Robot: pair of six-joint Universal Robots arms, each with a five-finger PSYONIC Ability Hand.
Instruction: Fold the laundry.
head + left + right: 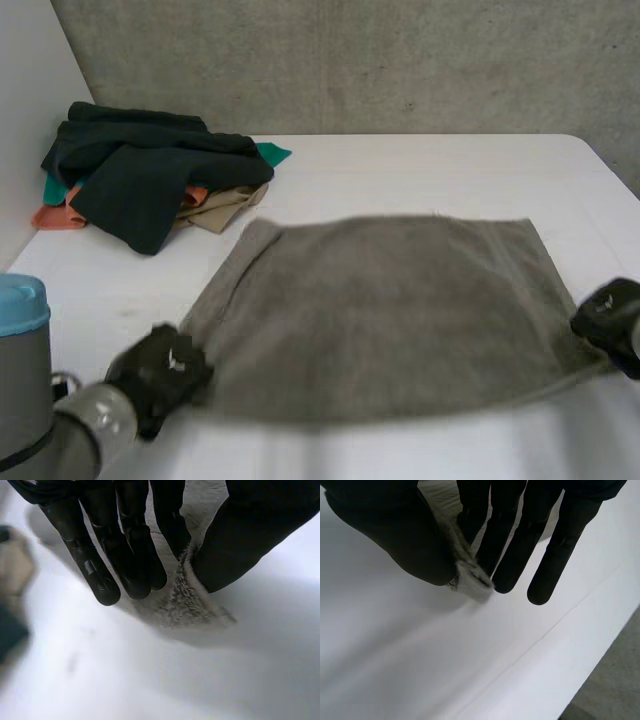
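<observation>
Right now the grey towel (390, 310) is spread over the white table (400, 170) with its near edge lifted, long axis running L-R, its far edge straight ahead of both hands. The left hand (160, 375) is pinching the near-left corner btwn thumb & straight fingers. The right hand (610, 315) is clamping the near-right corner likewise.

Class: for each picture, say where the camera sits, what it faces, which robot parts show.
Head view: from behind, looking down at grey towel, clothes pile; left robot hand, right robot hand show.
Left wrist view: along its own palm, fingers pinching a towel corner.
Right wrist view: likewise, another corner.
Shared: the towel.
</observation>
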